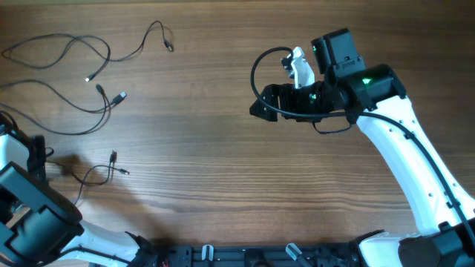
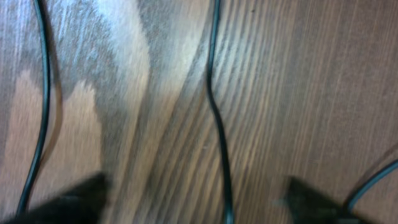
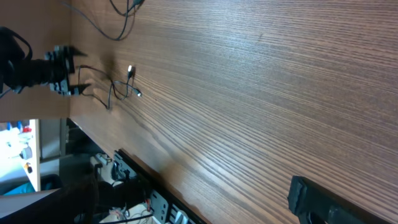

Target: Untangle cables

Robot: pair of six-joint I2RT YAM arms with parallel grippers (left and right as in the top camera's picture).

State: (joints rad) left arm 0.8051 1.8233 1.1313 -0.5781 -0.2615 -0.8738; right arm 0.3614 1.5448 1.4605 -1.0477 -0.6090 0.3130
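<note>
Several thin dark cables [image 1: 70, 50] lie loose at the table's far left, and some have silvery tips [image 1: 121, 96]. A short cable [image 1: 100, 172] lies nearer the front, just right of my left gripper [image 1: 46, 162]. In the left wrist view that gripper [image 2: 196, 200] is open. Its dark fingertips [image 2: 78, 200] stand wide apart, low over the wood, and one cable strand [image 2: 217, 124] runs between them unpinched. Other strands [image 2: 40, 112] pass outside the fingers. My right gripper [image 1: 257, 104] hovers open and empty over mid-table, far from the cables. Both fingers show in the right wrist view.
The wooden table [image 1: 223, 185] has its front edge near a black rail [image 1: 245, 256]. The right arm's own thick black cable [image 1: 256, 74] loops beside its wrist. The right wrist view shows the left arm [image 3: 37, 71] and the short cable [image 3: 121, 87] near the table edge.
</note>
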